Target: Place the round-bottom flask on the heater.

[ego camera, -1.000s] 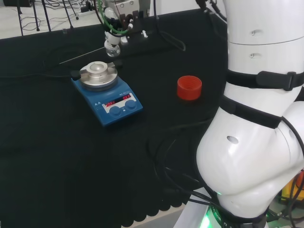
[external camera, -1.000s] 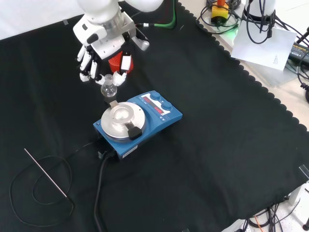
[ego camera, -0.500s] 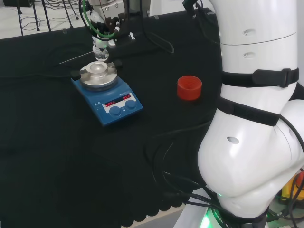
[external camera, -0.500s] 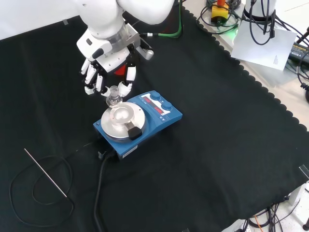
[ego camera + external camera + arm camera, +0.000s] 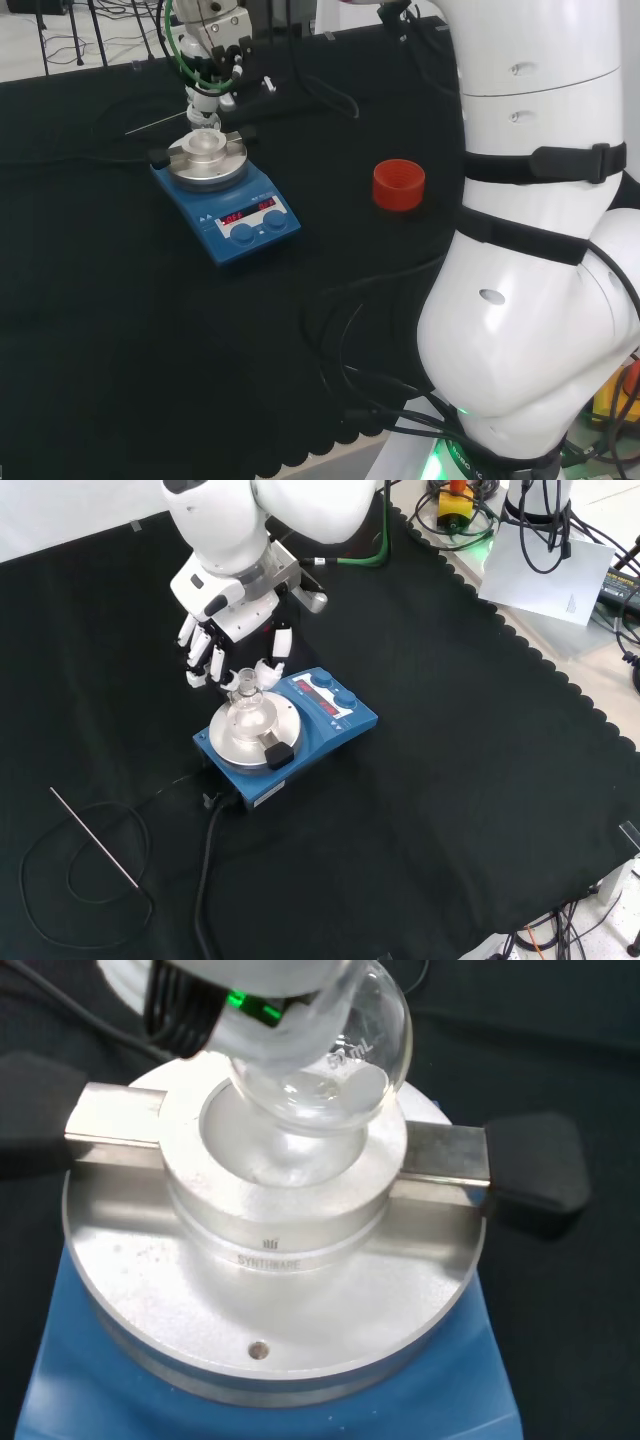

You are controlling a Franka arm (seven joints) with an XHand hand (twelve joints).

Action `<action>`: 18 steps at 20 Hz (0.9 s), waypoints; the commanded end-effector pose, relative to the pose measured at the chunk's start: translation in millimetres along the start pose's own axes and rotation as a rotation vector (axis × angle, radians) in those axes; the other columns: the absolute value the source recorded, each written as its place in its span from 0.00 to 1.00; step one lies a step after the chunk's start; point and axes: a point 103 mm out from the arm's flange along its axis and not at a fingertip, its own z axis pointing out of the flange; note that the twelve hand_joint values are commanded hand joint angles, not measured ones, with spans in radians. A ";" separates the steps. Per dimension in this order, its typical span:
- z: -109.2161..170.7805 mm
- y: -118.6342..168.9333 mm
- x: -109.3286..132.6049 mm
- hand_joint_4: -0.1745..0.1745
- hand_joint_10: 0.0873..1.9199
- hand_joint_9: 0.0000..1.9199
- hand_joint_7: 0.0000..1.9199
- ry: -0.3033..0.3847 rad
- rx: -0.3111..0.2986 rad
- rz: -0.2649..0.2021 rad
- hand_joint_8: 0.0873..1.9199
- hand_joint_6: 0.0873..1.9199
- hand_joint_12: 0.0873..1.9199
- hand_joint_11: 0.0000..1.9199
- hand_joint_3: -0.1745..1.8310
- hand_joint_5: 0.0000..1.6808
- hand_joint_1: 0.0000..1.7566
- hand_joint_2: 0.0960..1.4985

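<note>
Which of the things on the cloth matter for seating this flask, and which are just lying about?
In play: round-bottom flask, hand holding it by the neck, heater with its metal bowl.

Lying about: red cap, thin metal rod, black cable.

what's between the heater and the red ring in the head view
Bare black cloth; nothing stands between the heater and the red ring in the head view.
</note>
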 end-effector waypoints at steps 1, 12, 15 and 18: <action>5.6 4.8 12.0 1.00 0.22 0.44 0.28 -0.022 0.015 -0.007 0.28 0.50 0.60 0.33 0.45 0.66 0.61 0.43; 13.6 8.1 8.2 1.00 0.22 0.44 0.28 -0.024 0.021 0.004 0.28 0.50 0.60 0.33 0.45 0.66 0.61 0.43; 16.9 10.7 4.4 1.00 0.22 0.44 0.28 -0.018 0.030 -0.001 0.28 0.50 0.60 0.33 0.45 0.66 0.61 0.43; 17.8 11.8 1.1 1.00 0.22 0.44 0.28 0.000 0.027 -0.002 0.28 0.50 0.60 0.33 0.45 0.66 0.61 0.43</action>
